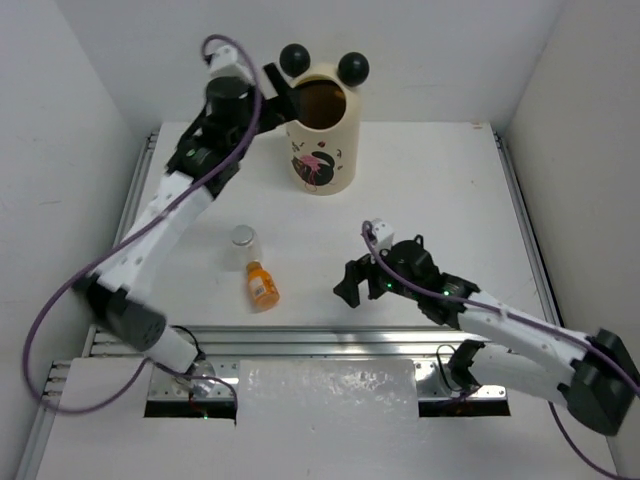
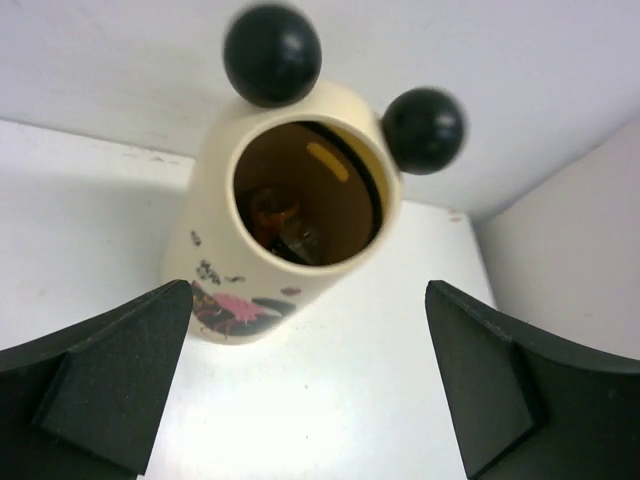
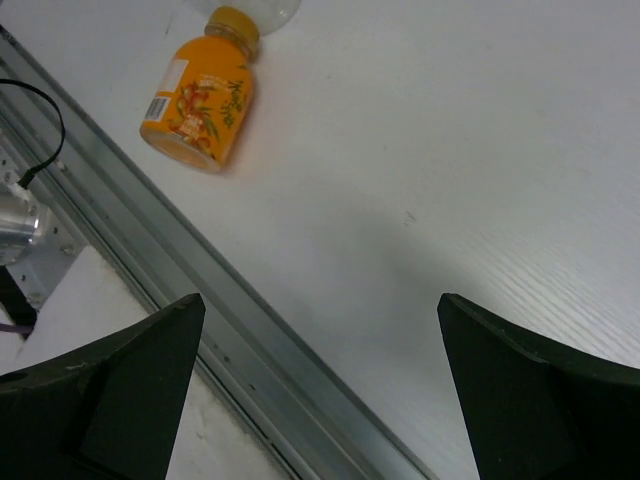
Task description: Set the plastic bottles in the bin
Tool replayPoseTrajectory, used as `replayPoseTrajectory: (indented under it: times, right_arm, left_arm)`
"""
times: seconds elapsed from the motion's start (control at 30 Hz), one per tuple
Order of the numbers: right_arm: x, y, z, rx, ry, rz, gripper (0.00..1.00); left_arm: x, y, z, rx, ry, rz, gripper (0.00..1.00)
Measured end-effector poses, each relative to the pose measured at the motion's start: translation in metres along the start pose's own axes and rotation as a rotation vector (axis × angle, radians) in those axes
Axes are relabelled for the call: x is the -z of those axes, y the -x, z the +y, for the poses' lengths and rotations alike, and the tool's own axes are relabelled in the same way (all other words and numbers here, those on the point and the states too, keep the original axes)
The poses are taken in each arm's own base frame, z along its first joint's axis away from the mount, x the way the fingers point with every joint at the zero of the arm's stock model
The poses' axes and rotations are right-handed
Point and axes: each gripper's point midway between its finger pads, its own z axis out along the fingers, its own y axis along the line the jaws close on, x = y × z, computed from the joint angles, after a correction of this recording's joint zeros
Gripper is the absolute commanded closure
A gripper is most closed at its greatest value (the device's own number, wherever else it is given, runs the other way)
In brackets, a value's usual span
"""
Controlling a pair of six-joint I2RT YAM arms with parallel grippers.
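While the right hand (image 3: 318,310) gapes, the orange bottle (image 3: 200,105) lies apart, leftward.

Bin (image 2: 207,225) mouth gapes open; 2 black balls (image 2: 272,52) stand on its far rim.

Robot lab test cell, not a home or shop. Landmark is the bin (image 1: 320,140). It stands on a bare white table (image 1: 440,190), boxed in by plain white panels: back wall (image 1: 420,50) just behind the bin, left wall (image 1: 50,180) and right wall (image 1: 590,170) either side. Well in front of the bin runs an aluminium rail (image 1: 300,338) carrying 2 robot arms, left arm (image 1: 160,215) and right arm (image 1: 520,335). Exposed purple cable (image 1: 60,300) loops front-left of the bin.
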Motion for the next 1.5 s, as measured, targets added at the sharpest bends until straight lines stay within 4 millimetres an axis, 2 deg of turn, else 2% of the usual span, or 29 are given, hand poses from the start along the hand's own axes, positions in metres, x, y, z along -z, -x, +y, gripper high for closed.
replayPoseTrajectory:
  times: [0.07,0.17,0.2,0.27,0.33,0.4,0.5,0.53,0.6,0.67,0.73,0.83,0.9,0.97,1.07,1.2,1.27,1.37,1.5]
  right_arm:
    - [-0.019,-0.004,0.009,-0.033,0.026,0.05,0.01]
    - [-0.051,-0.005,0.033,-0.058,0.063,0.104,0.01]
    - [-0.062,-0.004,0.043,-0.061,0.079,0.115,0.01]
    - [-0.082,-0.002,0.062,-0.064,0.105,0.135,0.01]
    - [-0.106,0.002,0.079,-0.068,0.112,0.154,0.01]
    - [-0.129,0.005,0.092,-0.071,0.105,0.177,0.01]
    - [-0.16,0.006,0.1,-0.087,0.049,0.198,0.01]
    - [-0.175,0.002,0.103,-0.091,0.032,0.209,0.01]
    - [-0.188,-0.012,0.1,-0.096,0.0,0.237,0.01]
    - [-0.199,-0.035,0.094,-0.097,-0.033,0.288,0.02]
    - [-0.208,-0.053,0.088,-0.089,-0.053,0.335,0.23]
    - [-0.215,-0.045,0.096,-0.089,-0.025,0.305,0.53]
    - [-0.211,-0.051,0.095,-0.081,-0.012,0.296,0.59]
    - [-0.198,-0.06,0.09,-0.074,-0.009,0.29,0.65]
    - [-0.16,-0.073,0.079,-0.05,-0.004,0.28,0.69]
    - [-0.096,-0.075,0.064,-0.01,0.023,0.198,0.73]
    - [-0.071,-0.057,0.063,0.025,0.068,0.085,0.77]
    - [-0.047,-0.024,0.068,0.086,0.127,-0.09,0.78]
    - [-0.016,0.01,0.075,0.147,0.19,-0.267,0.78]
  left_arm:
    - [0.055,0.026,0.005,0.026,-0.026,-0.069,0.0]
    - [0.144,0.048,0.033,0.066,-0.025,-0.171,0.0]
    - [0.163,0.043,0.048,0.071,0.003,-0.177,0.0]
    - [0.21,0.044,0.074,0.103,0.034,-0.241,0.0]
    - [0.238,0.035,0.1,0.12,0.079,-0.27,0.0]
    - [0.245,0.012,0.122,0.106,0.132,-0.248,0.0]
    - [0.241,-0.037,0.158,0.04,0.253,-0.142,0.0]
    - [0.24,-0.051,0.167,0.017,0.286,-0.103,0.0]
    - [0.24,-0.069,0.179,-0.015,0.327,-0.049,0.0]
    - [0.242,-0.076,0.185,-0.025,0.339,-0.031,0.0]
    - [0.245,-0.08,0.187,-0.027,0.34,-0.028,0.0]
    - [0.248,-0.082,0.189,-0.021,0.333,-0.038,0.0]
    - [0.247,-0.086,0.189,-0.023,0.325,-0.029,0.0]
    - [0.245,-0.093,0.186,-0.031,0.3,-0.001,0.0]
    - [0.241,-0.104,0.171,-0.031,0.219,0.057,0.0]
    - [0.227,-0.129,0.13,-0.003,0.004,0.179,0.0]
    - [0.217,-0.155,0.104,0.027,-0.14,0.272,0.0]
    - [0.21,-0.202,0.072,0.105,-0.34,0.436,0.0]
    - [0.217,-0.244,0.049,0.18,-0.476,0.613,0.0]
